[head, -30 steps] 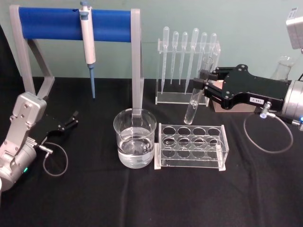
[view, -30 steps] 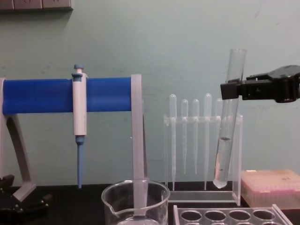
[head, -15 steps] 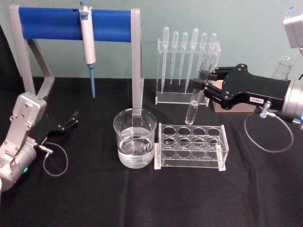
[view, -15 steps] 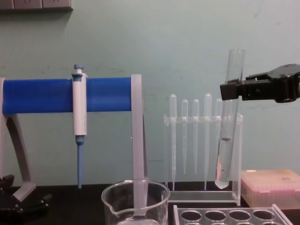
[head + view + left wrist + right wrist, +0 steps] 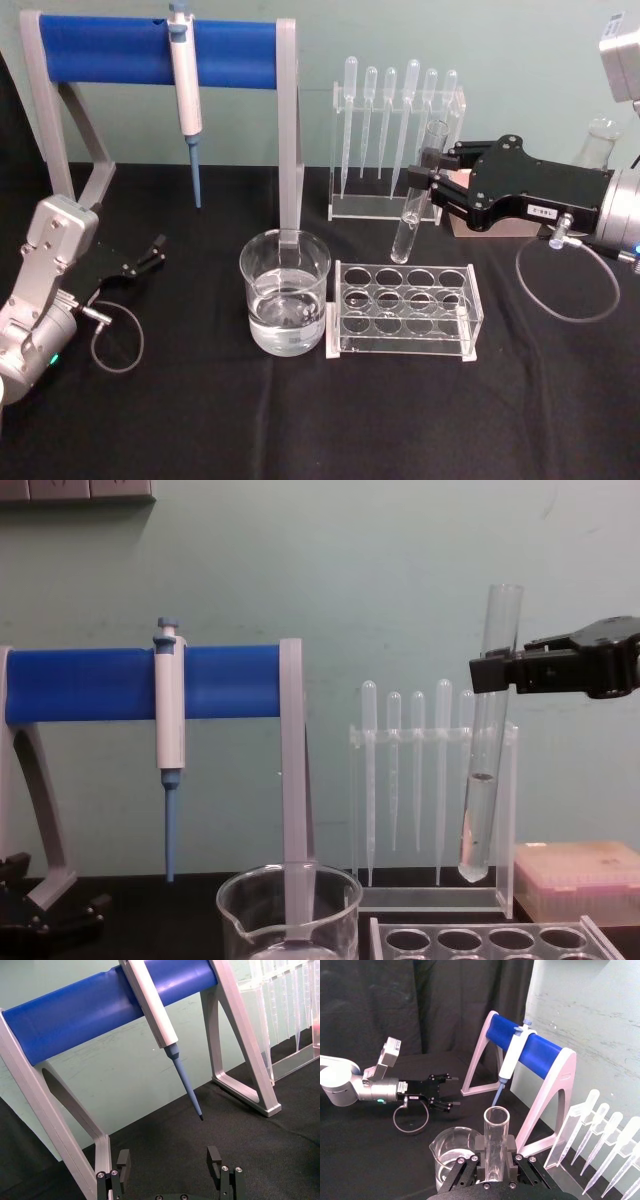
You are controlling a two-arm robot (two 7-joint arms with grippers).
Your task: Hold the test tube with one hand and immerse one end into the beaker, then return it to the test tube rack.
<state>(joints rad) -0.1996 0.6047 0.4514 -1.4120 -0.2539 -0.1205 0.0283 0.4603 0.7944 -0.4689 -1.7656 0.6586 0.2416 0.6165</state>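
My right gripper [image 5: 428, 178] is shut on the upper part of the clear test tube [image 5: 415, 197], which hangs nearly upright in the air above the back right of the clear rack [image 5: 404, 309]. In the chest view the test tube [image 5: 482, 770] tilts slightly, its round bottom well above the rack, and the right gripper [image 5: 492, 672] clamps it near the mouth. The right wrist view looks down into the tube's mouth [image 5: 495, 1119]. The beaker [image 5: 284, 291], part full of clear liquid, stands left of the rack. My left gripper [image 5: 152, 254] rests open at the table's left.
A blue-barred stand [image 5: 160, 51] with a white-and-blue pipettor [image 5: 186, 88] stands at the back left. A clear holder of plastic pipettes [image 5: 396, 130] is behind the tube. A pink box [image 5: 580, 879] lies at the back right. A glass flask [image 5: 598, 144] stands beyond it.
The test tube and right gripper have hardly moved, perhaps a touch higher. The left arm is still.
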